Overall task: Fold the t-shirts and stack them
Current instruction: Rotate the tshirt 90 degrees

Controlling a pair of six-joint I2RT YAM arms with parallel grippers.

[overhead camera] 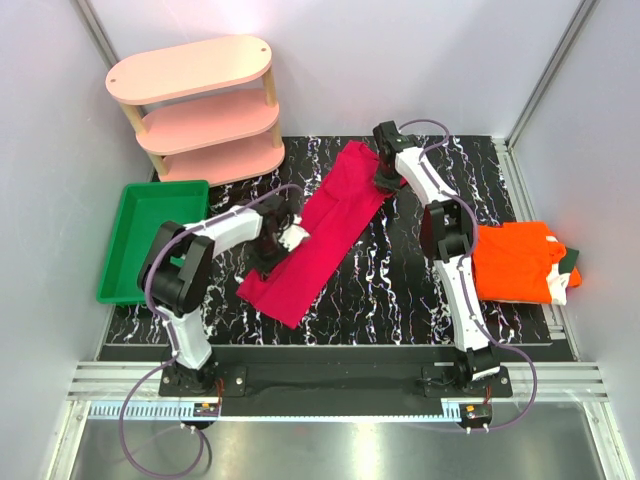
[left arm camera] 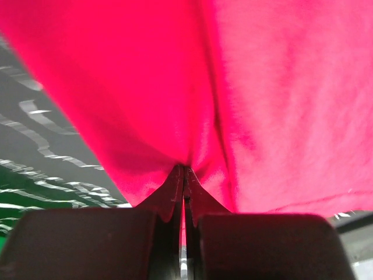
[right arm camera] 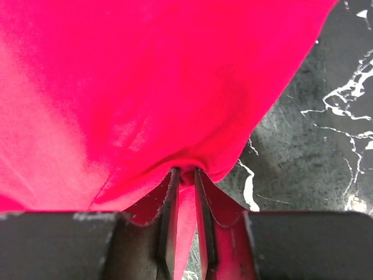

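The crimson t-shirt (overhead camera: 325,232) lies as a long diagonal strip across the black marbled table, from far centre to near left. My left gripper (overhead camera: 283,240) is shut on its left edge by the near left corner; the left wrist view shows crimson cloth (left arm camera: 245,99) pinched at the closed gripper (left arm camera: 185,170). My right gripper (overhead camera: 384,180) is slightly open on the shirt's far right edge; the right wrist view shows crimson cloth (right arm camera: 145,87) bunched in the gripper (right arm camera: 185,172). The orange t-shirt (overhead camera: 515,260) lies folded at the right on top of a dark green one (overhead camera: 570,262), of which only an edge shows.
A green plastic tray (overhead camera: 125,270) sits at the left edge of the table. A pink three-tier shelf (overhead camera: 200,110) stands at the far left. Grey walls close in the table on the left, the right and the far side.
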